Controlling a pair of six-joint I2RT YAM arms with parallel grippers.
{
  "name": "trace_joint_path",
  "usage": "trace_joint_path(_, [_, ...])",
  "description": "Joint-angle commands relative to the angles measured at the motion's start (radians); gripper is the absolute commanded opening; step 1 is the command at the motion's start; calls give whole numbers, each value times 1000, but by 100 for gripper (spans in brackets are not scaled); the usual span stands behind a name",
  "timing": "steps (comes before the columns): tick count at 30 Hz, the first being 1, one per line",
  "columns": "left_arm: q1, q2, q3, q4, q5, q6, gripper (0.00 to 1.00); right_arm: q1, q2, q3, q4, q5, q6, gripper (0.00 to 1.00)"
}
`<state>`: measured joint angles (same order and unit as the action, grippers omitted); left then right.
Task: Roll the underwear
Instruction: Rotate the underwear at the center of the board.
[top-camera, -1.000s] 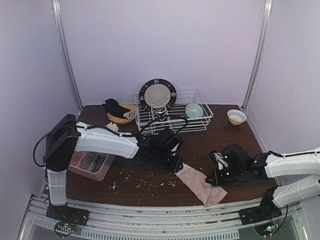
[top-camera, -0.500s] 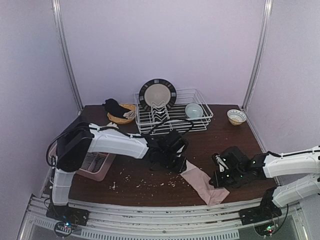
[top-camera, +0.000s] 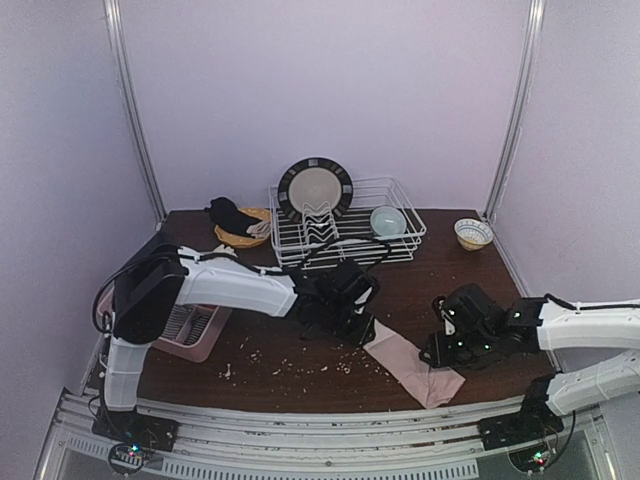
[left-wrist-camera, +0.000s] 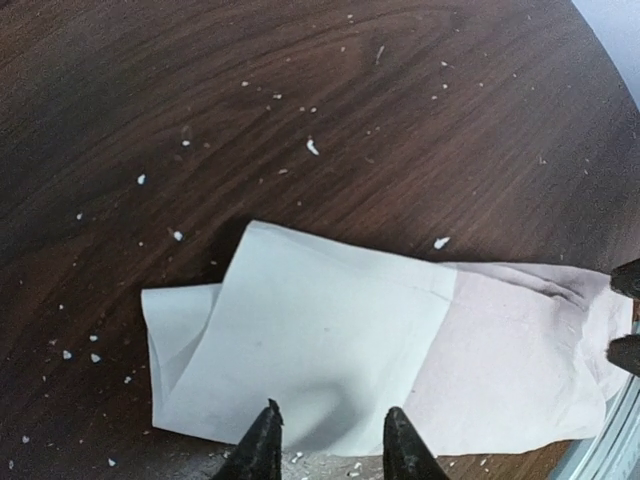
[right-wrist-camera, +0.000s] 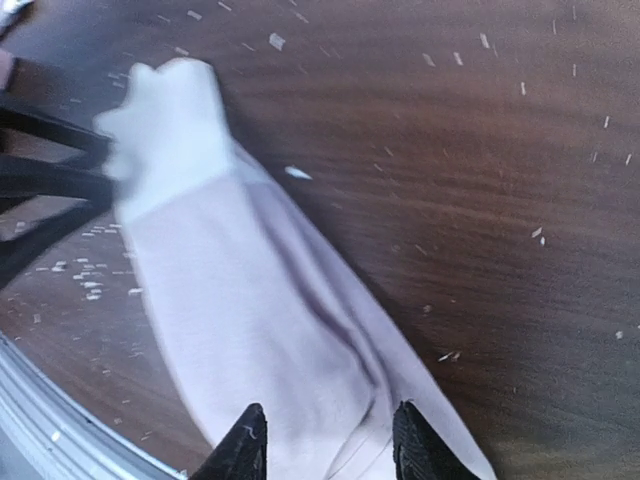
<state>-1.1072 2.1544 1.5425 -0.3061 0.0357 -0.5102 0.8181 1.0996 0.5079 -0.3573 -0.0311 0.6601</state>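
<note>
The underwear (top-camera: 408, 356) is a pale pink cloth lying flat near the table's front edge, with a whiter folded end (left-wrist-camera: 310, 330) and a pink end (left-wrist-camera: 520, 350). My left gripper (top-camera: 360, 328) hovers at its far-left end; in the left wrist view it (left-wrist-camera: 330, 425) stands open over the white edge with nothing between the fingers. My right gripper (top-camera: 441, 354) is at the cloth's right side. In the right wrist view it (right-wrist-camera: 328, 420) is open just above the wrinkled pink cloth (right-wrist-camera: 250, 300).
A wire dish rack (top-camera: 400, 243) with a plate (top-camera: 315, 188) and a bowl (top-camera: 388, 220) stands at the back. A small bowl (top-camera: 473, 233) sits back right, a basket (top-camera: 258, 214) back left, a pink tray (top-camera: 205, 345) at left. Crumbs (top-camera: 290, 365) dot the wood.
The right gripper was shut on the cloth's right end and has now opened, letting it lie. The left arm shifted right toward the cloth, then held still.
</note>
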Motion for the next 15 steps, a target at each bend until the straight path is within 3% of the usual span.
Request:
trace_joint_path(1, [-2, 2, 64, 40, 49, 61, 31, 81, -81, 86, -158, 127, 37, 44])
trace_joint_path(8, [17, 93, 142, -10, 36, 77, 17, 271, 80, 113, -77, 93, 104, 34])
trace_joint_path(15, [64, 135, 108, -3, 26, 51, 1, 282, 158, 59, -14, 119, 166, 26])
